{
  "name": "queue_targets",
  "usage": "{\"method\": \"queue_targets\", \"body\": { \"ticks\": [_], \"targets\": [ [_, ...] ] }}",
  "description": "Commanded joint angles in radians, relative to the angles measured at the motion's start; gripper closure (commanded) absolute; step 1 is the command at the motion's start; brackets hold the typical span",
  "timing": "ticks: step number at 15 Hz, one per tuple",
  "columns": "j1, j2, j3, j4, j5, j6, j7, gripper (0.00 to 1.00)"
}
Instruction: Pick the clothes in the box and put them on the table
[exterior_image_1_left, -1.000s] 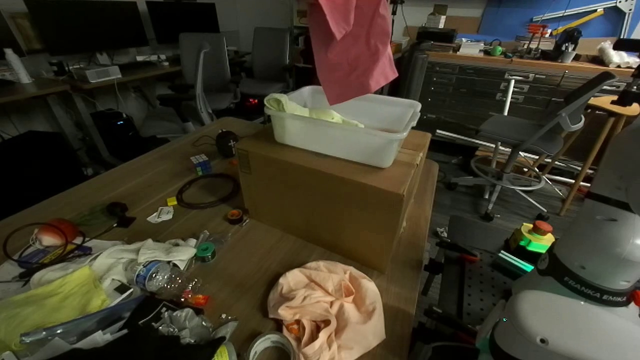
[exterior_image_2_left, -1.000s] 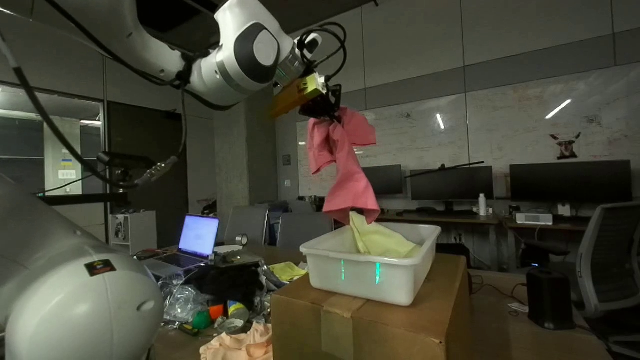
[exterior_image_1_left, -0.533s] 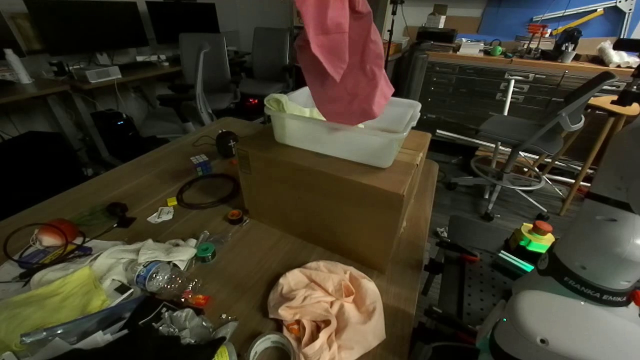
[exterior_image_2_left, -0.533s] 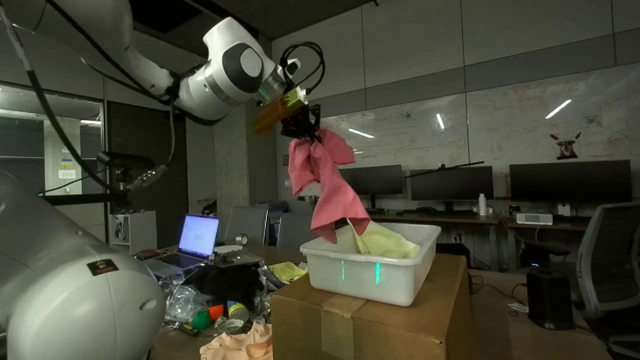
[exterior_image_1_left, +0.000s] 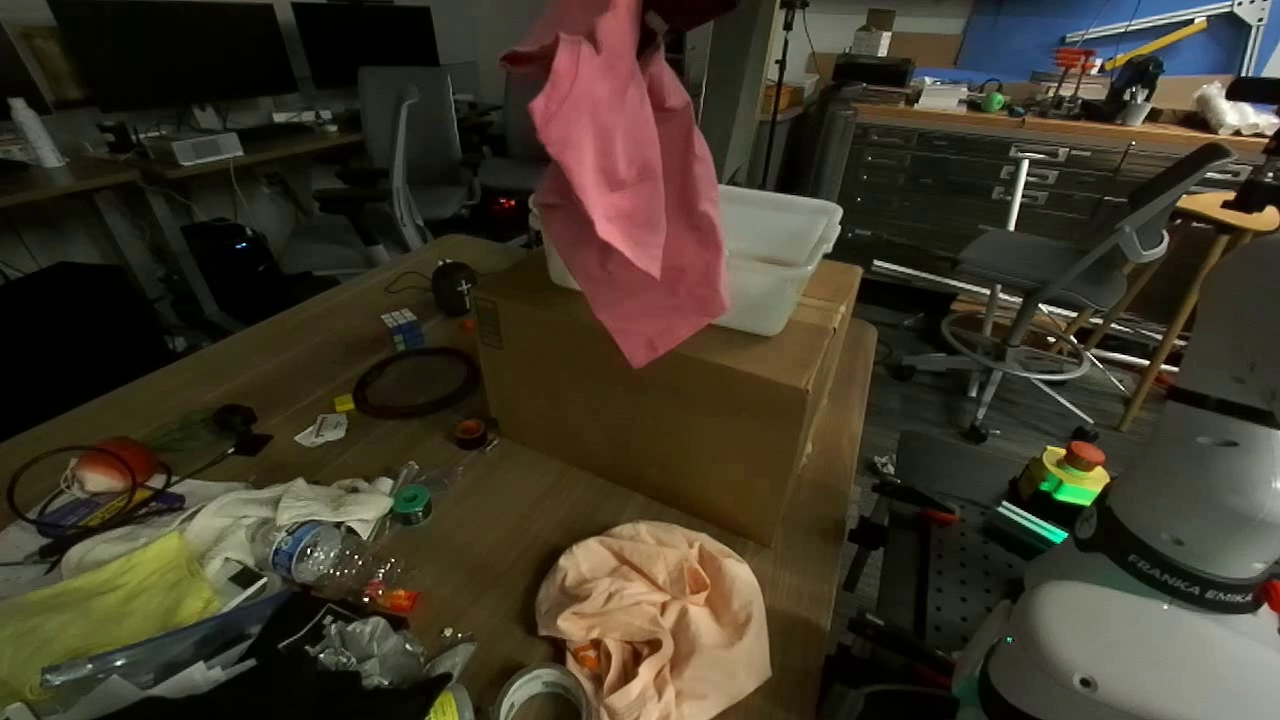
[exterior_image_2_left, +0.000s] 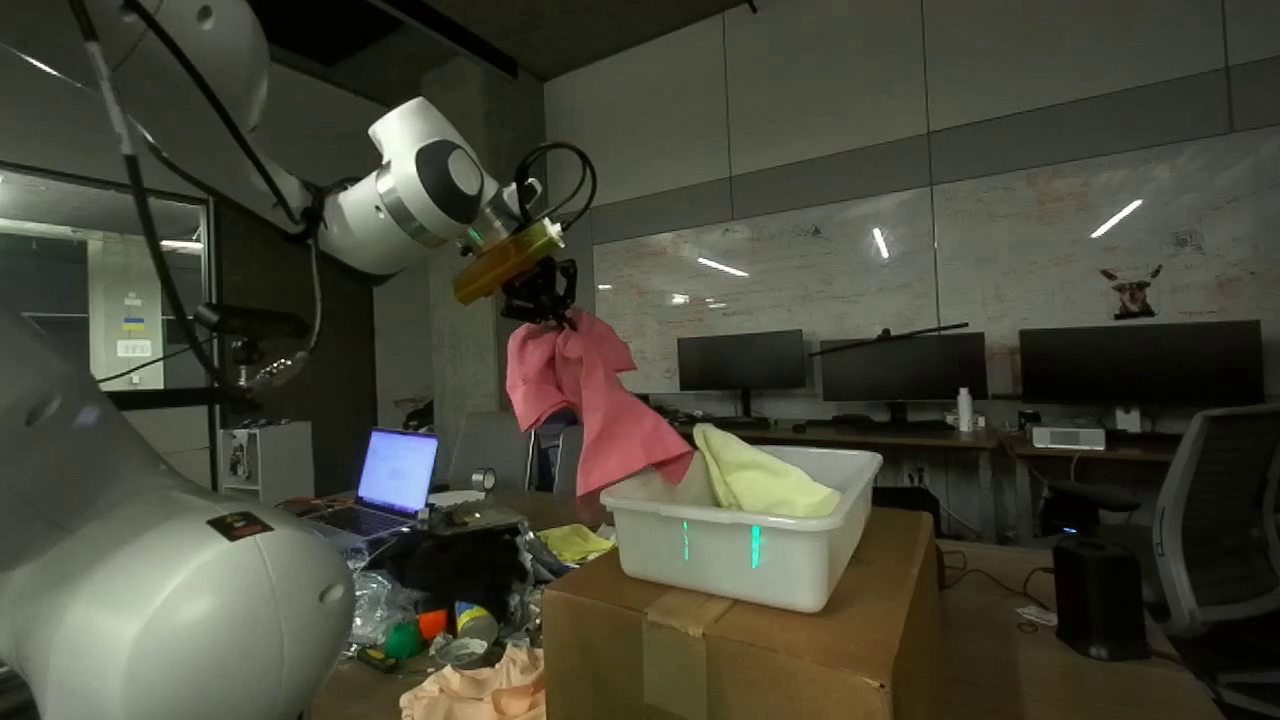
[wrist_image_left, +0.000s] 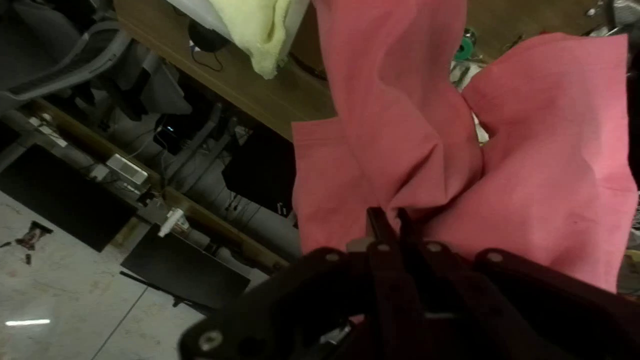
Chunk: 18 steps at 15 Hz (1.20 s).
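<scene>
Pink cloth: and up it is held, hanging free of the table, bunched at the top, flaps splayed.
Gripper: clamped on the pink cloth, fingertips drawn nearly together on a fold.
White bin: rim overlapped by the cloth's tail; whether it is touched cannot be told.
Open room: a bare strip is left between cardboard box and clutter.
Box top: taken by the bin, where a pale-yellow cloth is lodged.
Box foot: peach cloth is heaped just beside it, near the table edge.
Clutter: plastic bottle and bright-yellow cloth are crowded together.
Lost from sight: in an exterior view the pink cloth's top is cut off, the pale-yellow cloth blocked.
</scene>
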Motion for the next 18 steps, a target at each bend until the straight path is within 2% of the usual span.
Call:
{"method": "queue_targets", "body": {
  "ticks": [1, 8, 9, 10, 11, 18],
  "targets": [
    [0.065, 0.034, 0.003, 0.016, -0.021, -0.016, -0.037, 0.99],
    [0.116, 0.085, -0.016, 0.024, -0.013, -0.044, -0.085, 0.97],
    [0.116, 0.092, -0.02, 0.025, -0.012, -0.048, -0.09, 0.7],
    [0.121, 0.096, -0.027, 0.026, -0.008, -0.062, -0.101, 0.7],
    [0.122, 0.1, -0.033, 0.025, -0.007, -0.067, -0.108, 0.64],
    [0.072, 0.137, -0.056, 0.024, -0.059, -0.143, -0.114, 0.11]
  ]
}}
